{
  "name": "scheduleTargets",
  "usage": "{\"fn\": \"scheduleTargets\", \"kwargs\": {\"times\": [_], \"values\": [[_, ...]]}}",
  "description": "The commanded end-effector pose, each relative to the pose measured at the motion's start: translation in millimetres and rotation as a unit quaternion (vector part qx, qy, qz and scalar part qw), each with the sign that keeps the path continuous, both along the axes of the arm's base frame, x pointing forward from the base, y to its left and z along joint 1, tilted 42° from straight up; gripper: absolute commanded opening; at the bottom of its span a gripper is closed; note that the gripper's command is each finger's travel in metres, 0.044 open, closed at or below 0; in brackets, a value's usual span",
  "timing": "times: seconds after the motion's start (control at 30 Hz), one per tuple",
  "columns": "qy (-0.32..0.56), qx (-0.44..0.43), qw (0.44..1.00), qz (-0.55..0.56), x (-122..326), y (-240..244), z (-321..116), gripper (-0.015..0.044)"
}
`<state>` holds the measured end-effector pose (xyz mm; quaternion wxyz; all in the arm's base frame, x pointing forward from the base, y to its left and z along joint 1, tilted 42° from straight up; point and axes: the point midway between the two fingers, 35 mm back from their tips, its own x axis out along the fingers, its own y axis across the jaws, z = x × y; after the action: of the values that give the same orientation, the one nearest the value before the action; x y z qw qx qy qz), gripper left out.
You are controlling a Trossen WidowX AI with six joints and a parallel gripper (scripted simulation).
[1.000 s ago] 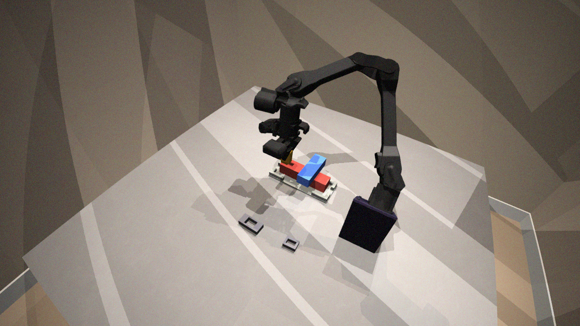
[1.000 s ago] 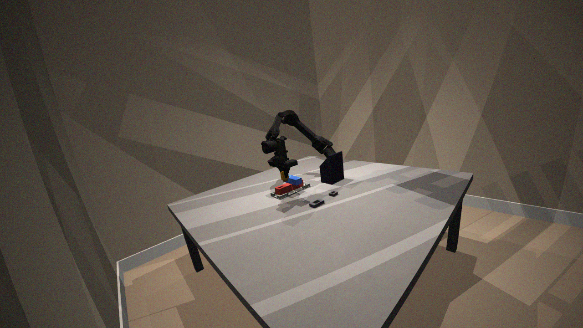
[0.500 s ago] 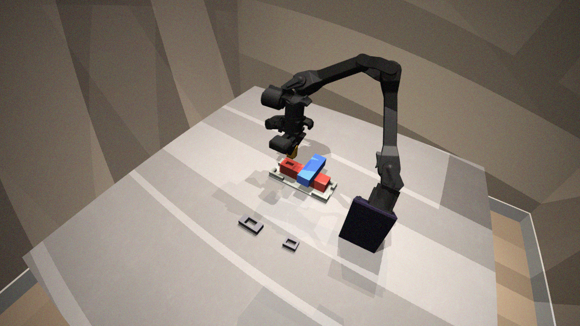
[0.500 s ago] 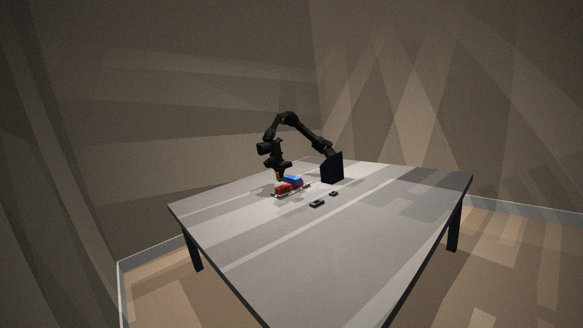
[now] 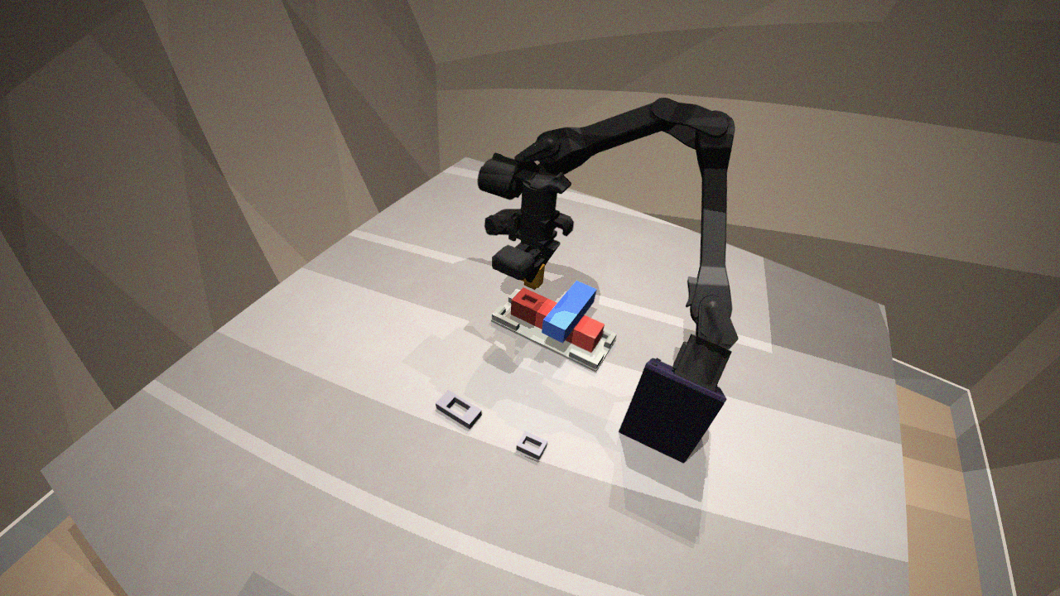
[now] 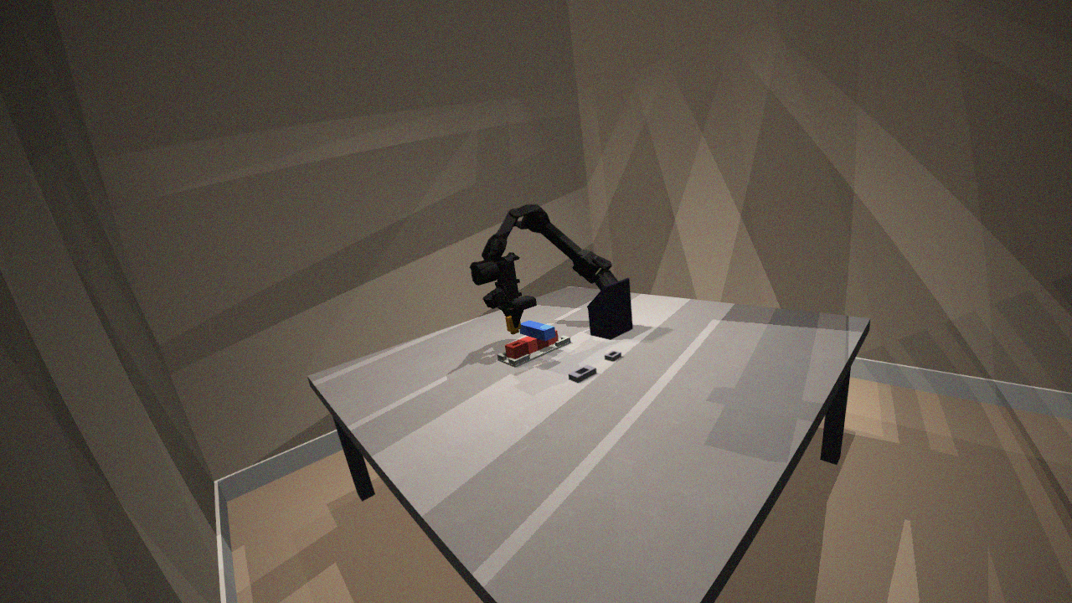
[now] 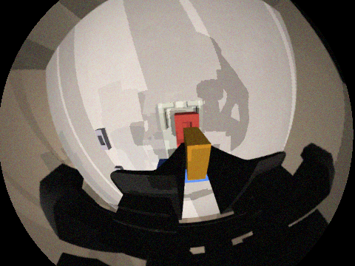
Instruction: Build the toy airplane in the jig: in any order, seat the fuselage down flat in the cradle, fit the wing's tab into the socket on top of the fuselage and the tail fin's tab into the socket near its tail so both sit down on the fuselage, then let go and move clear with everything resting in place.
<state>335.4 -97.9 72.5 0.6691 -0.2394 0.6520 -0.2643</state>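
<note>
From my remote seat I see two grey rectangular rings lying flat on the table (image 5: pixel 333 459) (image 6: pixel 636 480) (image 7: pixel 166 48), apart from each other: a larger ring (image 5: pixel 471 416) (image 6: pixel 573 376) (image 7: pixel 107 140) and a smaller ring (image 5: pixel 531 451) (image 6: pixel 609 358) (image 7: pixel 118 168), mostly hidden in my wrist view. Each has a rectangular opening. The grey tabletop carries pale bands and darker patches of shadow. In my exterior view I make out its dark edge and two dark legs (image 6: pixel 354 461), standing on a tan floor (image 5: pixel 937 474) (image 6: pixel 300 539). A grey-blue baseboard (image 5: pixel 978 459) (image 6: pixel 277 459) runs along the foot of brown walls (image 5: pixel 296 74) (image 6: pixel 300 112) (image 7: pixel 26 92), mottled with angular light and shade.
</note>
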Motion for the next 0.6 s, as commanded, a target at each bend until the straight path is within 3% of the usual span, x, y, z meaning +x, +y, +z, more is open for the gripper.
{"fn": "scheduleTargets", "kwargs": {"times": [0.0,0.57], "values": [[-0.001,-0.002,1.000,0.002,1,0,1,0.0067],[-0.001,-0.002,1.000,0.002,2,-10,-8,0.0067]]}}
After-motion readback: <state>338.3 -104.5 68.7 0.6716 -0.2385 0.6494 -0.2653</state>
